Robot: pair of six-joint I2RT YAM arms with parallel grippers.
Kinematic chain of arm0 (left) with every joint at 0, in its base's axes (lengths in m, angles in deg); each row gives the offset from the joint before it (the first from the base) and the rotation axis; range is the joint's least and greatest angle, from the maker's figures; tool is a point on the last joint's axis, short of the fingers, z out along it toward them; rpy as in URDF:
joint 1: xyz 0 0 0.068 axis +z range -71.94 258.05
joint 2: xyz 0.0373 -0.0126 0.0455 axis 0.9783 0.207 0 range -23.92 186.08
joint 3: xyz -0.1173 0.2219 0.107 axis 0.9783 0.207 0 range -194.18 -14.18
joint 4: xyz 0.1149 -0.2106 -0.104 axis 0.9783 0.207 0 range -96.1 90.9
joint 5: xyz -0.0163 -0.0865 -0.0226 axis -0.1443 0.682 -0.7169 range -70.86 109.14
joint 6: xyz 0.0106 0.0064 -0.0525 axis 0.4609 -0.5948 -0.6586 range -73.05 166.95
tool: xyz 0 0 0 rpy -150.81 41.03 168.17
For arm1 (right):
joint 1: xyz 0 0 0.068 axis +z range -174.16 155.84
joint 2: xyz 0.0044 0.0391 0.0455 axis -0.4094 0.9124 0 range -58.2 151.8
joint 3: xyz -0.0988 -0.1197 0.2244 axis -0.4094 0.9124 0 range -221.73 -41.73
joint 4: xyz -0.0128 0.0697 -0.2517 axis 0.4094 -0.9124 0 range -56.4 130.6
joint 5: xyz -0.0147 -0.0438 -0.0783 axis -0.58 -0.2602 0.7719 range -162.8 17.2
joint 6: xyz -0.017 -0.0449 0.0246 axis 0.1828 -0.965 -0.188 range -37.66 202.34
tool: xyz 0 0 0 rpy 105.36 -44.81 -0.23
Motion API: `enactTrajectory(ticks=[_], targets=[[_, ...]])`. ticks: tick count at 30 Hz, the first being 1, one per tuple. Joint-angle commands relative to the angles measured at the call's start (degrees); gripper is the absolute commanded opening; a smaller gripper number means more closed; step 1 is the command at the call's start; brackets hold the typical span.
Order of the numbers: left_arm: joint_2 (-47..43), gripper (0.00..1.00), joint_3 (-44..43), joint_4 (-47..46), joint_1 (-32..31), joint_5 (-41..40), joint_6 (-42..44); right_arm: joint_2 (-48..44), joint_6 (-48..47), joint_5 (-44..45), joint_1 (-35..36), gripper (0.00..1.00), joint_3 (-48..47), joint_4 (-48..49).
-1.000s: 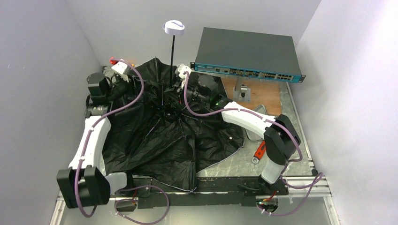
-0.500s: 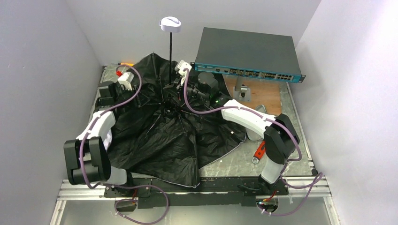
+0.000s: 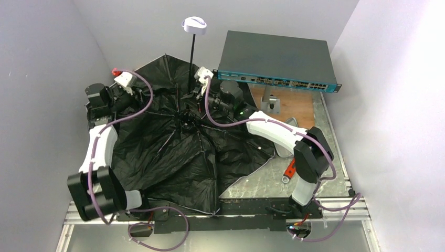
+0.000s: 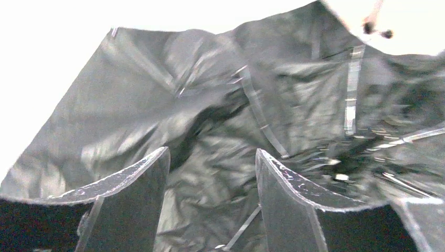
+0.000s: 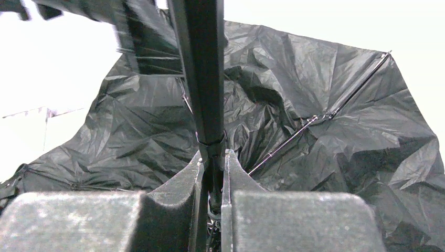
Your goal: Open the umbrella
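Black umbrella shaft (image 5: 202, 79) clamped in right claw (image 5: 213, 157) — left claw (image 4: 211, 155) wide open.

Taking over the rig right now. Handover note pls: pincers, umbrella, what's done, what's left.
Right pincer: shut on the shaft, low down near the canopy.
Left pincer: open, holding nothing, over the far-left part of the canopy.
Umbrella: upside down, shaft upright, handle on top, canopy black face up.
Done: canopy spread wide, ribs partly extended.
Left: the fabric is crumpled and slack, so it does not look locked open and probably needs pushing further. The lock state cannot be seen.
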Motion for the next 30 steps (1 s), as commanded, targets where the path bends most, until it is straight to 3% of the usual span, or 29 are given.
enactTrajectory(ticks=[1,5,14,19,23,30], targets=[[-8.23,0.66,-1.37,-2.02,-2.06,21.58,8.92,1.15,0.94,1.22,-0.6,0.0,-4.85,6.39],[-9.71,0.65,1.23,4.19,-7.31,22.96,20.58,1.75,2.41,1.38,-0.63,0.0,-5.71,6.89],[-9.58,0.57,6.08,-9.83,-22.11,7.56,14.52,1.48,4.26,2.6,-0.28,0.0,-8.11,6.21],[-8.01,0.48,7.55,-16.34,-24.11,2.35,9.23,0.97,5.79,2.1,0.0,0.0,-8.63,5.89],[-6.96,0.29,9.37,-15.14,-24.69,-1.52,11.31,0.14,6.97,2.51,0.1,0.0,-8.75,6.16],[-5.52,0.18,12.13,-13.38,-24.03,-5.71,15.57,-1.77,9.14,2.53,0.08,0.0,-9.17,7.09]])
